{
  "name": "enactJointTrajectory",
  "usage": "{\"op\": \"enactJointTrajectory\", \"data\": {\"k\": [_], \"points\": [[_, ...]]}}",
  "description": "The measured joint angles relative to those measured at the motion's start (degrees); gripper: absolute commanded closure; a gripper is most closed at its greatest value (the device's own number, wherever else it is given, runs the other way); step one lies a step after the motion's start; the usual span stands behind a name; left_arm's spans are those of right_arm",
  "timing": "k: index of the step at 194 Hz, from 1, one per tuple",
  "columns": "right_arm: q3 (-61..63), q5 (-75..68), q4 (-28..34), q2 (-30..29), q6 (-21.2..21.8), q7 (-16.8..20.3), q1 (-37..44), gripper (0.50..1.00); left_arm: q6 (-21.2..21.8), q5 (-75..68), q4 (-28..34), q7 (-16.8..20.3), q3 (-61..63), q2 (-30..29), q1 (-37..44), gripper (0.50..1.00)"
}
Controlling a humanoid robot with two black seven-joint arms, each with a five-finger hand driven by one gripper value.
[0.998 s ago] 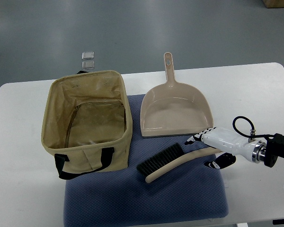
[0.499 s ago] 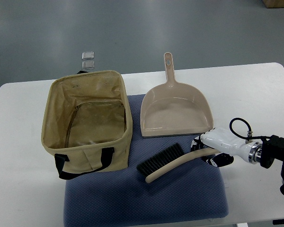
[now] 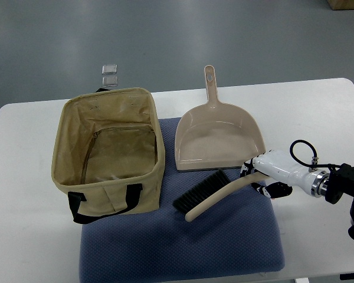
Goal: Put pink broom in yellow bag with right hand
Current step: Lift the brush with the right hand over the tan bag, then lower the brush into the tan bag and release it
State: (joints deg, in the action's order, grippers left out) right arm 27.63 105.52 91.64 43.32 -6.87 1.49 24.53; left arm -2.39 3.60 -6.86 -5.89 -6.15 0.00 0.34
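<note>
You will find the right hand [image 3: 264, 177] entering from the right edge with its fingers curled around the handle end of the pink broom [image 3: 212, 194]. The broom lies diagonally over the blue mat [image 3: 183, 247], bristles pointing toward the yellow bag [image 3: 109, 153], just below the front lip of the dustpan [image 3: 219, 138]. The bag stands open and upright to the broom's left on the blue mat, apart from the bristles.
</note>
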Motion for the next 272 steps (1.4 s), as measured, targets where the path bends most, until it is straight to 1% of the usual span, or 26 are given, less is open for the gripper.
{"op": "enactJointTrajectory", "data": {"k": [55, 98, 129, 155, 174, 192, 214, 243, 272], "points": [[3.90, -0.82, -0.09, 2.06, -3.75, -0.51, 1.91, 1.000, 0.00, 0.00, 0.00, 0.00, 0.05, 0.00, -0.03, 0.500], [4.71, -1.12, -0.45, 3.64, -4.15, -0.62, 7.88, 1.000, 0.00, 0.00, 0.00, 0.00, 0.05, 0.00, -0.01, 0.500], [5.08, -4.19, -1.55, 4.38, -3.26, -0.60, 14.81, 1.000, 0.00, 0.00, 0.00, 0.00, 0.05, 0.00, 0.01, 0.500], [5.11, -10.49, -2.66, 5.10, -1.45, -0.26, 21.86, 1.000, 0.00, 0.00, 0.00, 0.00, 0.03, 0.00, -0.03, 0.500], [5.11, -12.59, -4.12, 5.10, 0.10, -0.20, 26.49, 1.000, 0.00, 0.00, 0.00, 0.00, 0.03, 0.00, 0.01, 0.500], [5.02, -12.95, -5.39, 4.51, 1.83, -0.20, 30.65, 1.000, 0.00, 0.00, 0.00, 0.00, 0.03, 0.00, -0.01, 0.500], [4.68, -12.73, -5.91, 3.32, 2.65, -0.20, 33.66, 1.000, 0.00, 0.00, 0.00, 0.00, 0.03, 0.00, 0.00, 0.500], [3.94, -10.81, -6.14, -2.21, 3.10, -0.01, 36.15, 1.000, 0.00, 0.00, 0.00, 0.00, 0.04, 0.00, 0.00, 0.500], [3.88, -6.45, -6.75, -8.10, 5.72, 0.08, 36.57, 1.000, 0.00, 0.00, 0.00, 0.00, 0.06, 0.00, 0.00, 0.500]]}}
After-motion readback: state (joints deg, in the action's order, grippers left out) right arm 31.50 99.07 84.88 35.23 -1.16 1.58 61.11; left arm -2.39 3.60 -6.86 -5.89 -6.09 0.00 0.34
